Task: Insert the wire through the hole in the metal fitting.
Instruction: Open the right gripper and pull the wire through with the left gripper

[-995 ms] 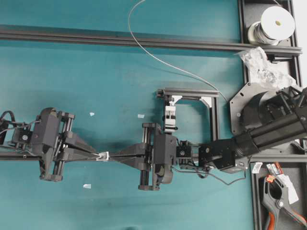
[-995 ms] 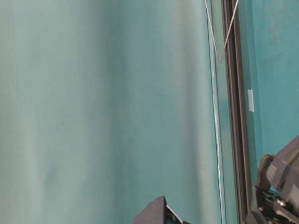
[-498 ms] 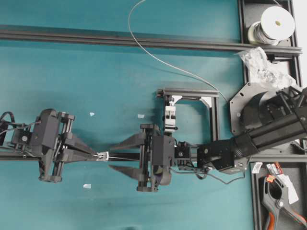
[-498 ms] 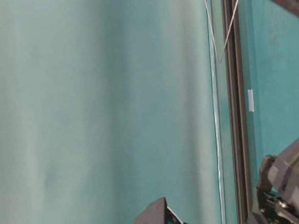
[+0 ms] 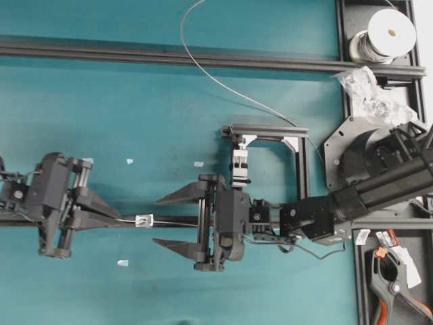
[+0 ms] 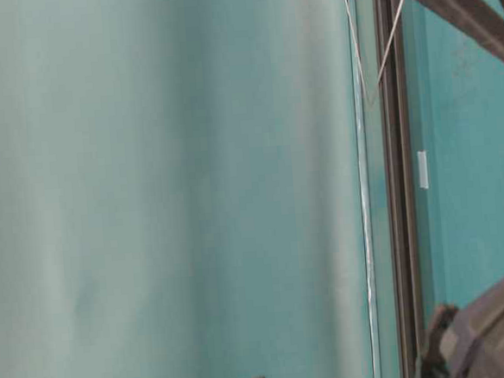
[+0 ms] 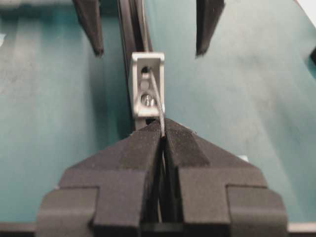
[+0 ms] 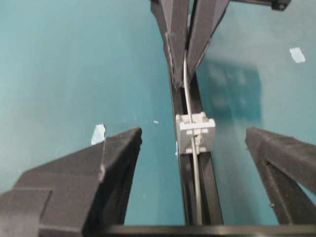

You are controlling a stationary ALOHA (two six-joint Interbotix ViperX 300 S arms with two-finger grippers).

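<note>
Running through the small silver metal fitting point(image 7: 147, 85) on the dark rail, the thin grey wire point(image 7: 157, 101) looks threaded; left gripper point(image 7: 162, 132) pinches its end, right gripper point(image 5: 170, 221) gapes empty.

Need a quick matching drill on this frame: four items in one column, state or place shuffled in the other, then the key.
Items:
1. left gripper
2. right gripper
3. small silver metal fitting
4. white spool of wire

States or places:
A. jaws spread wide, holding nothing
B. top right corner, on the black frame
C. shut on the thin silvery wire
D. on the dark rail between the two grippers, wire passing through it

Pairs: 1-C, 2-A, 3-D, 4-B
</note>
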